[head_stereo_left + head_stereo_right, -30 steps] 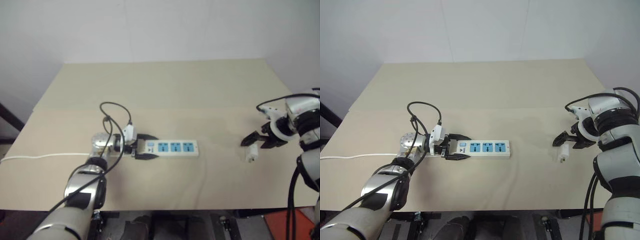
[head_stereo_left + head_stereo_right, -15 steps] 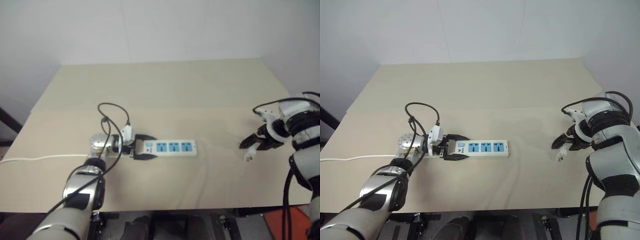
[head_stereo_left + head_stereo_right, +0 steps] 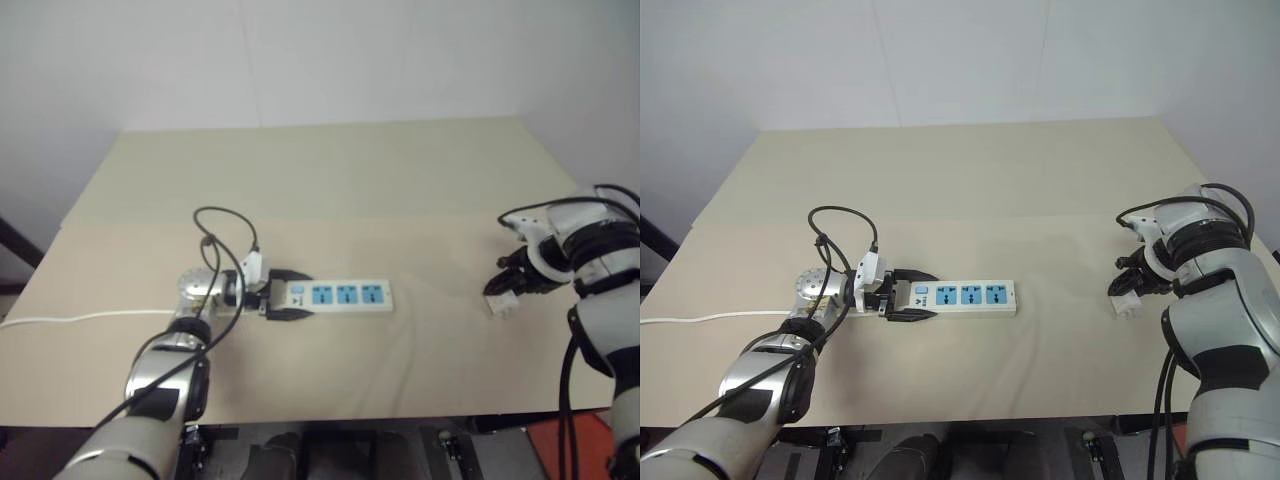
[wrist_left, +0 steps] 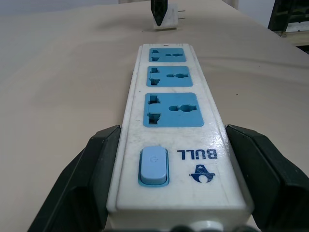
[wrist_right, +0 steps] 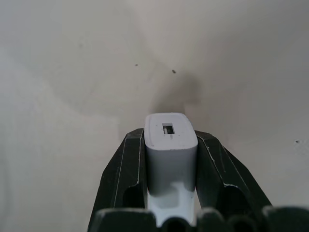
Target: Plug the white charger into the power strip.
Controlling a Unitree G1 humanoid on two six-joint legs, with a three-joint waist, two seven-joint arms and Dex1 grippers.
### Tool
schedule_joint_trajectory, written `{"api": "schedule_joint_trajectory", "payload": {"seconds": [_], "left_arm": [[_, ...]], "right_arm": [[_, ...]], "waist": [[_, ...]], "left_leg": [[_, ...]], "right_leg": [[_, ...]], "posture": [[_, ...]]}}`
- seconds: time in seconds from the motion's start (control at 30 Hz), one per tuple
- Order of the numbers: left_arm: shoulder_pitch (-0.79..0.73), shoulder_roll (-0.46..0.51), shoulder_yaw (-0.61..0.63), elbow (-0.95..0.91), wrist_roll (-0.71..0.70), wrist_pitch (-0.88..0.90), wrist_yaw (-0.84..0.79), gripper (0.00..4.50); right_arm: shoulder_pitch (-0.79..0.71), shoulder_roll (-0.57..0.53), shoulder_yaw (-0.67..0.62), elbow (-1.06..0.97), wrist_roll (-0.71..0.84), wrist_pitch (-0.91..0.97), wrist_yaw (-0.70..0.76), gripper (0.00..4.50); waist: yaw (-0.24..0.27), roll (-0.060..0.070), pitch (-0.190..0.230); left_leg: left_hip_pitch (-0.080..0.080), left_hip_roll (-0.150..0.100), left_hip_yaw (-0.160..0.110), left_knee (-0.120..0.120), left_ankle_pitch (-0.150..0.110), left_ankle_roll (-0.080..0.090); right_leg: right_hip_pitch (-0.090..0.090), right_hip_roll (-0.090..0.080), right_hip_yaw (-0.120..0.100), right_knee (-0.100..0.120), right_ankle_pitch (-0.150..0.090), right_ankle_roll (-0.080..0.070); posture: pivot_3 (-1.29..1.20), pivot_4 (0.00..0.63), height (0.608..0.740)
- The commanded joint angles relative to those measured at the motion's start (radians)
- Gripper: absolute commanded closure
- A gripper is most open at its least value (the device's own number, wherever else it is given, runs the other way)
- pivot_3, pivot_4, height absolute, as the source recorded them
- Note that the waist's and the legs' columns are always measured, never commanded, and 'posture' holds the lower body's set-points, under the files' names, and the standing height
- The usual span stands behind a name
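The power strip, a white bar with three blue sockets, lies on the tan table near the centre. My left gripper is shut on its switch end, one black finger on each long side. The white charger rests on the table at the far right, its metal prongs showing in the left wrist view. My right gripper points down over it, shut on the white charger, black fingers pressing both of its sides.
A thin white cord runs from the strip's switch end to the table's left edge. A black cable loops above my left wrist. Bare tabletop lies between the strip and the charger.
My right gripper has closed from wide open onto the white charger. My left gripper has kept its hold on the power strip and has not moved.
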Motion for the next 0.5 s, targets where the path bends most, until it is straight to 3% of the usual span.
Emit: {"api": "schedule_joint_trajectory", "payload": {"seconds": [0.03, 0.2, 0.5], "left_arm": [[0.019, -0.001, -0.033, 0.008, 0.040, -0.002, -0.004, 1.24], [0.001, 0.013, -0.066, -0.001, 0.082, 0.019, 0.016, 1.24], [0.008, 0.034, -0.072, -0.048, 0.053, 0.043, -0.004, 1.24]], "right_arm": [[-0.034, -0.040, 0.036, -0.116, -0.026, 0.005, 0.071, 3.40], [0.003, -0.161, 0.048, -0.488, 0.024, 0.053, 0.130, 3.40], [0.139, -0.252, -0.146, -0.939, 0.187, 0.190, 0.028, 3.40]], "waist": [[0.000, 0.000, 0.000], [0.003, 0.001, -0.001], [0.003, -0.001, -0.001]], "left_leg": [[0.000, 0.000, 0.000, 0.000, 0.000, 0.000], [-0.002, 0.000, 0.000, 0.000, 0.000, 0.000], [-0.002, 0.001, 0.000, 0.000, 0.000, 0.000]], "right_leg": [[0.000, 0.000, 0.000, 0.000, 0.000, 0.000], [-0.002, 0.000, -0.001, 0.001, 0.000, 0.000], [-0.002, 0.001, -0.001, 0.000, 0.000, 0.000]], "posture": [[0.00, 0.150, 0.740], [0.00, 0.150, 0.740], [0.00, 0.150, 0.740]]}}
